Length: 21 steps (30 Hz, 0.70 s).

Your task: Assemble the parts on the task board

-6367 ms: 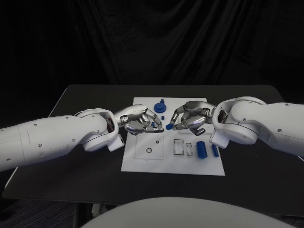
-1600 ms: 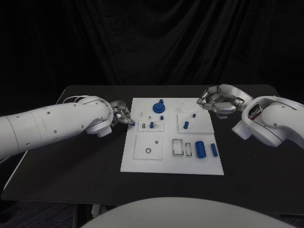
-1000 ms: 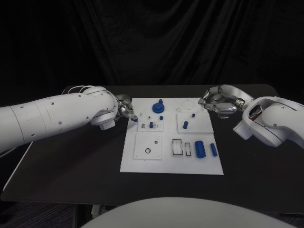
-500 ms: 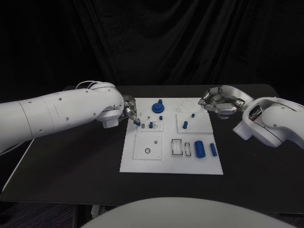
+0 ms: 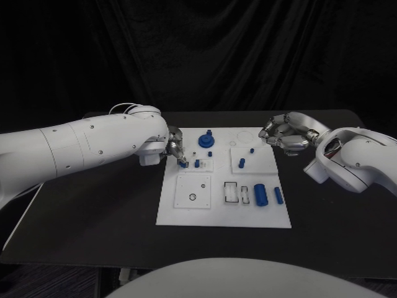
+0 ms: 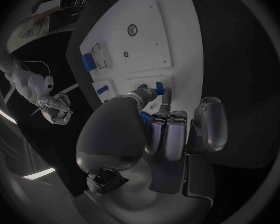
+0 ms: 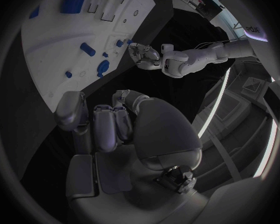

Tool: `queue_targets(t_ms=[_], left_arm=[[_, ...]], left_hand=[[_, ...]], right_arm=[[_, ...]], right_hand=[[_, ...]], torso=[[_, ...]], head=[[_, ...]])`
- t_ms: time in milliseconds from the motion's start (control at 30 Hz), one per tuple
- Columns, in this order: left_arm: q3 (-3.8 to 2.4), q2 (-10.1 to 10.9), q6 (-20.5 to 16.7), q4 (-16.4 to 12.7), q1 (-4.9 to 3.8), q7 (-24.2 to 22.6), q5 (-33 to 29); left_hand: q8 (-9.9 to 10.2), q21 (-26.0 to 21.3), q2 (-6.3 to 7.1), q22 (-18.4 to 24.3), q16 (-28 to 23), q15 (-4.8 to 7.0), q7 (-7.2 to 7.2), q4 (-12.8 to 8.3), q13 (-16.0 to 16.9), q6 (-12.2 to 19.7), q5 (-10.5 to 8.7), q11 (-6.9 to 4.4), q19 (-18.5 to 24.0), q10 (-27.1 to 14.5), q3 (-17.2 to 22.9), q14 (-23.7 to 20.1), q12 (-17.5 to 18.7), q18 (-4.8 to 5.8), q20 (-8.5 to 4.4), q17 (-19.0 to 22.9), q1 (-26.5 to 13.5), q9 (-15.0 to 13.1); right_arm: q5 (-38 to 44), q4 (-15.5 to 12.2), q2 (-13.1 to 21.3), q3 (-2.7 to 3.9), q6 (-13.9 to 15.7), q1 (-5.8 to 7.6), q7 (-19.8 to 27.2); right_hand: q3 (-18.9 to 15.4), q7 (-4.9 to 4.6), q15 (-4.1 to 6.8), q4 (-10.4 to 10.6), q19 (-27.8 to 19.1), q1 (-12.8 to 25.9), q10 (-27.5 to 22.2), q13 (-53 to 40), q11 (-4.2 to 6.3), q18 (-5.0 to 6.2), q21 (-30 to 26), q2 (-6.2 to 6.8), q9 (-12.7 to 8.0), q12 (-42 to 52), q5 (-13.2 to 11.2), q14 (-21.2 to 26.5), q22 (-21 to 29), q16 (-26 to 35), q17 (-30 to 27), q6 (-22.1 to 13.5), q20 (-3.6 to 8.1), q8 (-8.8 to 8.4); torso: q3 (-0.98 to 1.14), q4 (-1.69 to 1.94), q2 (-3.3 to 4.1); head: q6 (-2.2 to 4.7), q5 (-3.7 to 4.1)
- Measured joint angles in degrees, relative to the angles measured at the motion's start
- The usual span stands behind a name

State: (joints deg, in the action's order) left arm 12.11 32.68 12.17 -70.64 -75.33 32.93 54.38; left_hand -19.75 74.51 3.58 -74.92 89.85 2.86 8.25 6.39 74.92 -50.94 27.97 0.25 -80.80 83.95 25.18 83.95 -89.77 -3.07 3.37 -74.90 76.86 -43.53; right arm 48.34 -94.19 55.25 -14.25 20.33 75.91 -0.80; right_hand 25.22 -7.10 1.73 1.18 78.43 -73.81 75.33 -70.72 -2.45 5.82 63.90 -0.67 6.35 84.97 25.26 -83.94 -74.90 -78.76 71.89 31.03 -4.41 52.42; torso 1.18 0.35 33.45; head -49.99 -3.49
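One task board [image 5: 191,211] (two hands)

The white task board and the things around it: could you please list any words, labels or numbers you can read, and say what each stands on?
None on the white task board, its small blue parts, the black table or the white arms.
Right wrist view: a few pale letters on a sign in the room behind, too blurred and cut off to read.
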Motion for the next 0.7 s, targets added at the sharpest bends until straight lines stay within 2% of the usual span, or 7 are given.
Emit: queue_targets(t_ms=[300,333,700], left_arm=[[0.0,-0.9,0.0,1.4,0.0,-0.1,0.0],[0.0,-1.0,0.0,1.6,0.0,-0.1,0.0],[0.0,-2.4,-0.7,3.3,0.08,-0.4,0.0]], left_hand=[[0.0,0.0,-0.18,0.0,0.0,0.0,-0.07,0.0,0.0,0.0,-0.01,0.0,0.0,0.0,0.0,0.0,0.0,0.0,0.0,0.0,-0.4,-0.1],[0.0,0.0,-0.14,0.0,0.0,0.0,-0.09,-1.1,0.0,0.0,-0.02,0.0,0.0,0.0,1.1,0.0,0.0,0.0,0.0,0.0,-0.5,-0.1],[0.0,0.0,-0.16,0.0,0.0,0.0,-0.21,-1.2,0.0,0.1,-0.1,0.0,0.0,0.0,1.2,0.0,0.0,0.0,0.0,0.0,-0.4,-0.2]], right_arm=[[0.0,0.1,0.0,0.01,0.0,-0.16,0.0],[0.0,0.1,0.0,0.01,0.0,-0.18,0.0],[0.0,0.2,-0.1,-0.01,0.0,-0.29,0.0]], right_hand=[[0.0,0.0,0.0,0.0,0.0,0.0,0.0,0.0,0.0,0.0,0.0,0.0,0.0,0.0,0.0,0.0,0.0,0.0,0.0,0.0,0.0,0.0],[0.0,0.0,0.0,0.0,0.0,0.0,0.0,0.0,0.0,0.0,0.0,0.0,0.0,0.0,0.0,0.0,0.0,0.0,0.0,0.0,0.0,0.0],[0.0,-0.2,0.0,0.0,0.0,0.0,0.0,-0.1,0.0,0.0,0.0,0.0,0.0,0.0,0.0,0.0,0.0,0.0,0.0,0.2,0.0,-0.29]], torso=[[0.0,0.02,0.01],[-0.01,0.01,0.01],[-0.07,0.09,-0.04]], head=[[0.0,-0.29],[0.0,-0.31],[0.0,-0.19]])
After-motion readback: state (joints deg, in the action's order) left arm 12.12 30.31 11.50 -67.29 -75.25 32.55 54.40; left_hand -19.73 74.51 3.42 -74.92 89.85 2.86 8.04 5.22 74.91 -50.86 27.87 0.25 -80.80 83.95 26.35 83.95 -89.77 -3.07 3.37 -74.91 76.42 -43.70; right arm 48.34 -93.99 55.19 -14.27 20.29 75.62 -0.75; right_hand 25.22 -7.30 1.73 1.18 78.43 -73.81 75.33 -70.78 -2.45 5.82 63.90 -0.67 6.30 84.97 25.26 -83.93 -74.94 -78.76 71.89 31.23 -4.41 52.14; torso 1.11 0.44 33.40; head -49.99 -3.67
